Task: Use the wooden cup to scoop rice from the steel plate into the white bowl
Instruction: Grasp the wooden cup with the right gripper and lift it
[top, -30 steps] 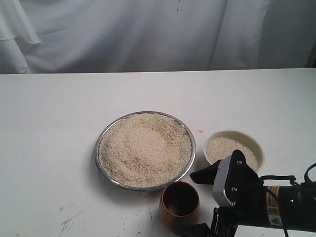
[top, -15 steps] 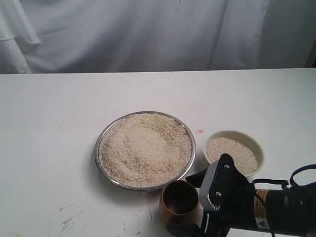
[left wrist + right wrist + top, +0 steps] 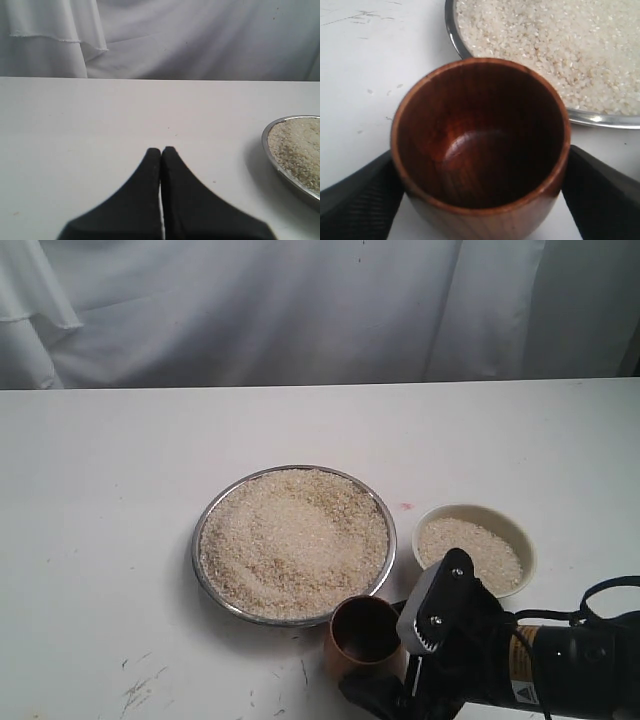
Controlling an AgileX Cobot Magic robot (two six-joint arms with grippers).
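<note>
Smooth, faintly glossy wood with visible grain is seen in the wooden cup (image 3: 480, 150). Shiny, mirror-like metal is shown along the steel plate (image 3: 451, 30), which is filled with matt, granular rice (image 3: 560, 45). The white bowl (image 3: 472, 508) appears smooth and the table (image 3: 100, 540) matt and scuffed.

We find no words, numbers or brand marks that can be read. One small label (image 3: 521, 681) — yellow above, white below, with a dark mark on it — sits on the black arm just behind the right gripper (image 3: 377, 650); its print is too small to make out.
</note>
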